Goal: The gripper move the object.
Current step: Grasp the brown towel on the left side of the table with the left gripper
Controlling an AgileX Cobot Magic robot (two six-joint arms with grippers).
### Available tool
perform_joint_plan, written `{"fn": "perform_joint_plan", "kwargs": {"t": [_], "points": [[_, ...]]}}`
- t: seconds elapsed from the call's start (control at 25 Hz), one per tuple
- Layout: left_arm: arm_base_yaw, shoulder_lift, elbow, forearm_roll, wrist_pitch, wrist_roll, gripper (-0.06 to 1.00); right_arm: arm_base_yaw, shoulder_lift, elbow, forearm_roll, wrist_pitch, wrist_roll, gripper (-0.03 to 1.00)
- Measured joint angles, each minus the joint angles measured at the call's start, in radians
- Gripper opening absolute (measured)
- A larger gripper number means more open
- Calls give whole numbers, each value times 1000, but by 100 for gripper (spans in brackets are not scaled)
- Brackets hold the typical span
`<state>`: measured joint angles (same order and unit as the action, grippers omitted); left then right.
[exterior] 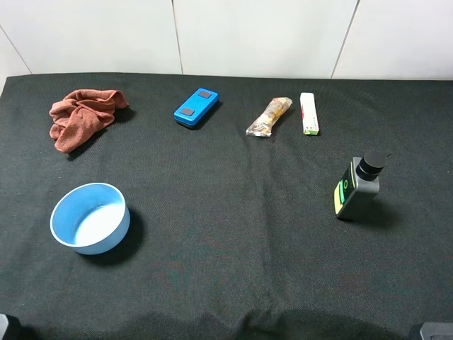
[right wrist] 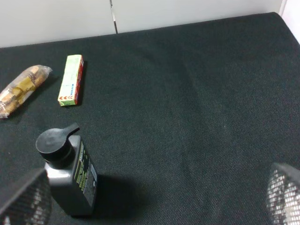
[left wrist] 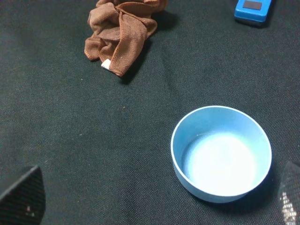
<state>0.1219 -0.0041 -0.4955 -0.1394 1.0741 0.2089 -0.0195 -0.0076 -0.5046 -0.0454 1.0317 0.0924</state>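
The black cloth worktop (exterior: 226, 283) has six things on it. A round blue plastic bowl (exterior: 90, 217) sits near the near left corner. A crumpled red-brown rag (exterior: 81, 117) lies by the far left corner. A flat blue box (exterior: 196, 108), a snack in a clear wrapper (exterior: 270, 117) and a small green and white box (exterior: 309, 113) lie along the far edge. A grey bottle with a black cap (exterior: 357, 188) stands up near the right edge.

The left claw (left wrist: 155, 196) is high above the worktop, with its fingers wide apart and holding nothing. The right claw (right wrist: 153, 197) is also high up, and it is wide apart and holding nothing too. I cannot tell which thing is the one to move.
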Motion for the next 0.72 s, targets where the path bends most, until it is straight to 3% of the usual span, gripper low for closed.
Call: {"fn": "perform_joint_plan", "kwargs": {"t": [0.4,0.72], "points": [[0,5,-21,0,-2,-7,100,0,0,0,0,0,0,69],[0,224,-138,11,0,-7,100,0,0,0,0,0,0,69]]}}
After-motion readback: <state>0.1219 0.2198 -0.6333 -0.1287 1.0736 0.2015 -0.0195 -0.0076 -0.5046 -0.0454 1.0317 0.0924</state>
